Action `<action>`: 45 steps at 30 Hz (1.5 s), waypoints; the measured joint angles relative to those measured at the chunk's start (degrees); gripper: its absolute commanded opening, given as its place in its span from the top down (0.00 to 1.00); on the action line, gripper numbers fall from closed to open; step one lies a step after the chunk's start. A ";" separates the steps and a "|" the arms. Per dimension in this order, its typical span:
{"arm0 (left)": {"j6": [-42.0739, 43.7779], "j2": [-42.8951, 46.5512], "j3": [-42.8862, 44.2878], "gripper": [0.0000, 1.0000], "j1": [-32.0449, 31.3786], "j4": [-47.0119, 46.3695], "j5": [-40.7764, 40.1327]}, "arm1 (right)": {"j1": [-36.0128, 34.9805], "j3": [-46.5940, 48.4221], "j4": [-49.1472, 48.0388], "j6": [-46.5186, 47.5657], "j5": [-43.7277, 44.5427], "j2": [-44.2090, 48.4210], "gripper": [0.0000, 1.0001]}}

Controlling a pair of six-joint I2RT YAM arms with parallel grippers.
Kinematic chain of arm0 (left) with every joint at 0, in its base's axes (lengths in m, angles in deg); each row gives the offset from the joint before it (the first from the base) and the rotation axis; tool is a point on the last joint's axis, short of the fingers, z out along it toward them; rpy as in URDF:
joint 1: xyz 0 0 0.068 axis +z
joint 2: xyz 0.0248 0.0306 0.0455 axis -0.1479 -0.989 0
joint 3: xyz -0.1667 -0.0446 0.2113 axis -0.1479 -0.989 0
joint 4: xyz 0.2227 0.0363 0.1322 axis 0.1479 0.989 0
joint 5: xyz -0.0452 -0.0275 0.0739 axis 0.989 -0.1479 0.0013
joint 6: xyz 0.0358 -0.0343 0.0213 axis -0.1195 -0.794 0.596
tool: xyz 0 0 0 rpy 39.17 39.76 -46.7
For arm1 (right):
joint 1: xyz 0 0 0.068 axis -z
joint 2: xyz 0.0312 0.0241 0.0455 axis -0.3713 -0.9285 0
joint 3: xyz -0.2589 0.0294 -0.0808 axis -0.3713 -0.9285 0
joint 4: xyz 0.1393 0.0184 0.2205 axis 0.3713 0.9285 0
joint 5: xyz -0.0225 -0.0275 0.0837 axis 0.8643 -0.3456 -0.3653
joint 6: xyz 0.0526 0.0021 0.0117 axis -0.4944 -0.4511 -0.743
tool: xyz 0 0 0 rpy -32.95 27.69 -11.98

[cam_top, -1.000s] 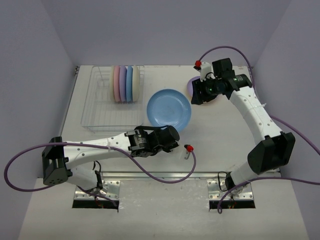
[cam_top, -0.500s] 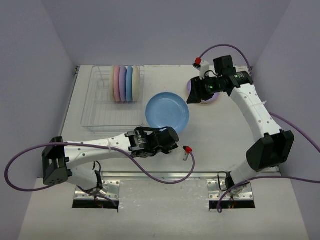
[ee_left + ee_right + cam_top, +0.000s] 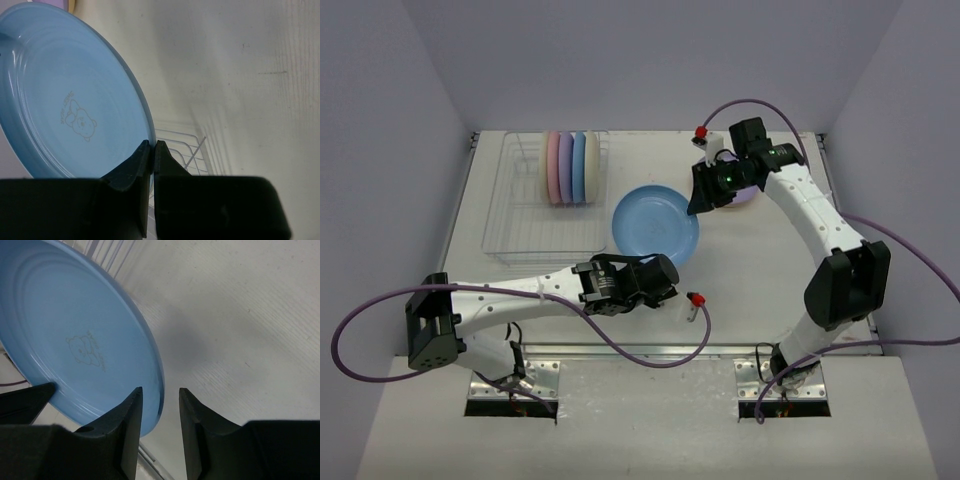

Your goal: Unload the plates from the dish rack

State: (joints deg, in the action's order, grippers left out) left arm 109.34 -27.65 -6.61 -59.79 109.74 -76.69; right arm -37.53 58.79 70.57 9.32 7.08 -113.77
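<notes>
Left claw tight on blue plate rim; right claw parted astride the opposite rim.

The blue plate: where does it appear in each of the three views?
Top external: the blue plate is central, right of the dish rack.
Left wrist: left half, rim in shut jaws.
Right wrist: upper left, rim between open jaws.
Landmark: the dish rack's wires, beside it everywhere.

Lab test cell: plain walls box a white table.

Top looks down; wrist views (close) share blue plate.
</notes>
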 measured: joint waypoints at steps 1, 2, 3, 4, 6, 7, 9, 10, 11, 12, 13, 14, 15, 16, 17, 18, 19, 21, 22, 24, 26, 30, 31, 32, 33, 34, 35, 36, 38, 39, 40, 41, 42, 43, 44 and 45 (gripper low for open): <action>0.00 -0.02 0.08 1.00 0.00 -0.05 -0.02 | -0.34 0.00 -0.20 0.03 0.11 -0.26 0.65; 0.00 -0.02 0.15 1.00 0.00 -0.13 -0.02 | -0.71 -0.05 -0.44 0.03 0.29 -0.50 0.65; 0.00 -0.04 0.24 1.00 0.00 -0.15 -0.02 | -1.06 -0.17 -0.76 0.04 0.49 -0.70 0.65; 0.00 -0.04 0.33 1.00 0.00 -0.19 -0.04 | -1.34 -0.38 -1.02 0.05 0.73 -0.80 0.66; -0.02 -0.08 0.60 1.00 0.00 -0.33 -0.02 | -1.75 -0.63 -1.16 0.06 1.15 -0.97 0.71; -0.02 -0.08 0.74 1.00 0.00 -0.38 -0.04 | -1.92 -0.74 -1.29 0.06 1.29 -1.13 0.76; -0.02 -0.08 0.91 1.00 0.00 -0.55 -0.04 | -2.12 -0.92 -1.57 0.04 1.42 -1.44 0.89; -0.04 -0.08 0.92 1.00 0.00 -0.65 -0.06 | -2.13 -0.99 -1.61 0.03 1.44 -1.60 0.97; -0.19 -0.08 0.92 0.98 0.00 -0.60 -0.01 | -2.13 -1.11 -1.71 -0.13 1.39 -1.68 1.00; -0.38 -0.08 0.92 0.94 0.00 -0.11 0.08 | -2.13 -1.14 -1.71 -0.40 0.84 -1.69 1.00; -0.57 -0.15 0.92 0.80 0.00 0.16 0.06 | -2.08 -1.14 -1.65 -0.72 0.40 -1.67 1.00; -0.76 -0.19 0.92 0.64 0.00 0.19 -0.12 | -2.03 -1.14 -1.64 -0.92 0.14 -1.65 1.00; -0.99 -0.19 0.92 0.48 0.00 0.10 -0.28 | -2.05 -1.15 -1.60 -0.99 0.34 -1.64 1.00; -1.22 -0.19 0.92 0.37 0.00 -0.01 -0.43 | -2.09 -1.16 -1.55 -1.04 0.67 -1.64 1.00; -1.57 -0.19 0.92 0.26 -0.02 -0.11 -0.68 | -2.09 -1.17 -1.57 -0.97 1.04 -1.64 1.00; -1.62 -0.18 0.92 0.11 -0.02 -0.32 -0.90 | -2.09 -1.18 -1.54 -0.99 1.63 -1.60 1.00; -1.67 -0.15 0.92 0.03 -0.01 -0.52 -1.08 | -2.08 -1.18 -1.53 -1.04 2.19 -1.57 1.00; -2.01 -0.02 0.95 0.00 0.05 -0.85 -1.34 | -2.00 -1.18 -1.53 -1.06 3.07 -1.46 1.00; -2.19 0.07 1.00 0.00 0.18 -0.98 -1.42 | -1.78 -1.13 -1.48 -1.11 3.43 -1.40 1.00; -2.66 0.35 1.42 0.00 1.01 -1.20 -1.34 | -0.38 -0.60 -1.19 -1.40 3.57 -1.36 1.00; -3.20 0.85 2.29 0.00 2.53 -1.68 -1.29 | 2.97 0.50 -0.78 -2.17 2.97 -1.50 1.00; -6.36 2.02 6.54 0.00 9.46 -2.02 0.22 | 14.11 6.10 -0.92 -4.63 1.97 -4.05 1.00; -7.52 2.17 8.49 0.00 11.73 -2.32 0.74 | 16.69 7.51 -1.42 -5.17 1.95 -4.90 1.00; -8.97 2.35 10.64 0.00 14.63 -2.87 1.38 | 19.42 8.77 -2.01 -5.69 2.10 -5.81 1.00; -10.69 2.59 12.89 0.00 17.50 -3.26 2.14 | 21.82 9.96 -2.43 -6.16 2.44 -6.87 1.00; -12.61 2.90 15.11 0.00 20.42 -3.63 2.92 | 23.80 11.11 -2.69 -6.59 2.85 -8.00 1.00; -14.70 3.33 17.19 0.00 23.35 -4.06 3.68 | 25.13 12.15 -2.81 -6.99 3.22 -9.14 1.00; -16.74 3.79 19.16 0.00 25.90 -4.48 4.45 | 26.01 13.11 -2.97 -7.37 3.44 -10.23 1.00; -22.13 5.04 22.56 0.00 31.66 -5.03 5.92 | 26.41 16.02 -2.55 -7.89 4.32 -13.18 1.00; -24.74 5.68 23.97 0.00 34.40 -5.03 6.76 | 26.26 17.78 -2.51 -8.18 4.48 -14.85 1.00; -27.36 6.22 25.34 0.00 37.32 -4.79 7.96 | 26.06 19.63 -2.59 -8.49 4.57 -16.64 1.00; -30.10 6.68 26.70 0.00 40.23 -4.47 9.60 | 25.95 21.55 -2.60 -8.74 4.63 -18.43 1.00; -32.82 7.05 27.91 0.00 43.37 -4.15 11.39 | 25.85 23.34 -2.71 -8.99 4.67 -20.17 1.00; -35.15 7.28 28.75 0.00 46.38 -3.97 13.13 | 25.68 24.70 -3.03 -9.07 4.70 -21.77 1.00; -37.29 7.55 29.28 0.00 49.29 -3.80 14.95 | 25.60 25.82 -3.36 -9.16 4.72 -23.27 1.00; -39.39 7.80 29.63 0.00 52.15 -3.60 16.55 | 25.51 26.88 -3.48 -9.25 4.77 -24.75 1.00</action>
State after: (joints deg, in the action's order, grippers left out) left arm 69.95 -19.85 23.02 -7.63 106.15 -60.14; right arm -12.02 85.66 67.09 0.07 11.86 -138.52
